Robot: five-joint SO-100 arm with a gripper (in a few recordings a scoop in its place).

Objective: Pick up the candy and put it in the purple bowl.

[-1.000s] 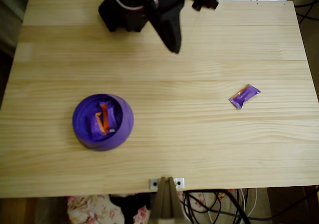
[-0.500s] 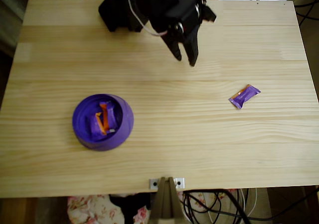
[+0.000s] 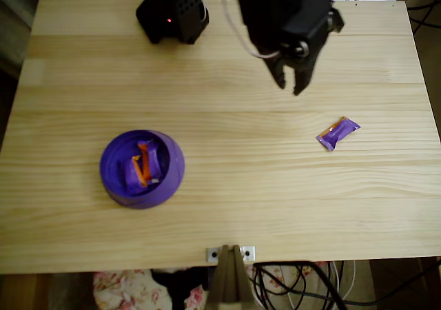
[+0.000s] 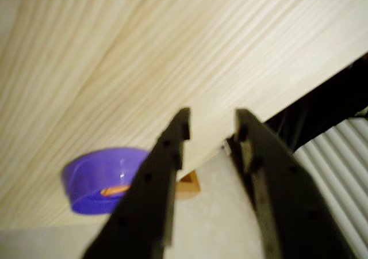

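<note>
1. The gripper (image 3: 290,86) hangs over the upper right part of the wooden table (image 3: 227,213) in the overhead view, with its black arm reaching in from the top edge.
2. The gripper (image 4: 211,126) is nearly shut and empty: in the wrist view its two dark fingers (image 4: 167,155) stand slightly apart with bare wood showing in the gap, and nothing is between them.
3. The candy (image 3: 337,132) lies flat on the table near the right edge, below and to the right of the gripper and clear of it. Its wrapper is purple with an orange patch.
4. The purple bowl (image 3: 141,169) sits on the left half of the table, well apart from the candy.
5. The bowl holds other sweets (image 3: 143,164) in purple and orange wrappers.
6. In the wrist view the bowl (image 4: 103,179) appears at lower left, beside the left finger.
</note>
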